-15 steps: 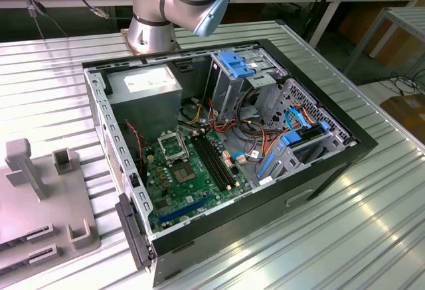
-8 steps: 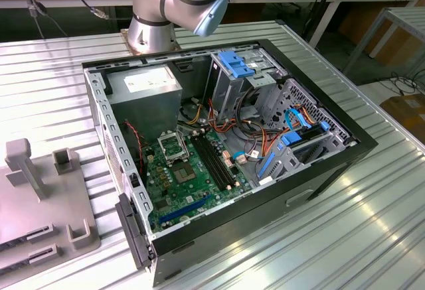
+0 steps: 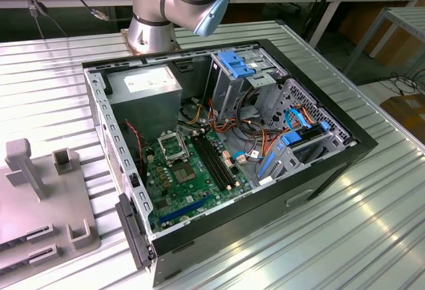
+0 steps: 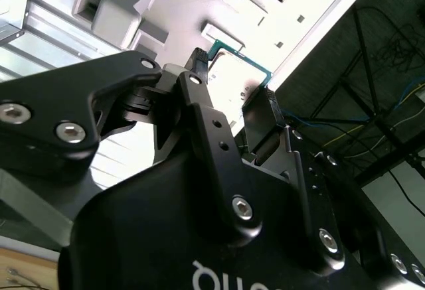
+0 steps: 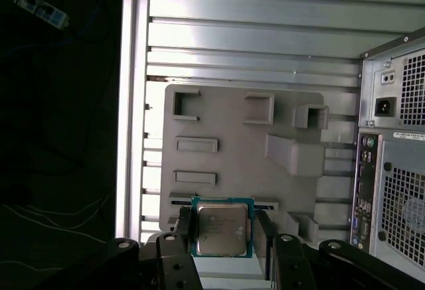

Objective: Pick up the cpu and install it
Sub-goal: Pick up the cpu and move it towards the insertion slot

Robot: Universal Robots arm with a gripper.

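I've got the fingers [image 5: 184,230] pinched on two opposite edges of the cpu [image 5: 222,229], metal face toward the first wrist view. It's over the grey parts tray [image 5: 232,114] on the bench [image 5: 265,38], near the open PC case [image 3: 319,170].

cpu [image 5: 221,229] clasped edgewise in the gripper [image 5: 224,231], grey tray [image 5: 232,114] beyond, computer case [image 5: 392,170] beside it

The socket [image 3: 171,147] lies open from above, hemmed by power supply [image 3: 146,85], drive cage [image 3: 232,77] and loose cables [image 3: 255,127]. Below the hand [image 5: 222,227] gripping the cpu [image 5: 221,230], raised blocks [image 5: 295,156] stud the grey tray [image 5: 232,164]; bare desk [image 5: 265,38] lies beside it.
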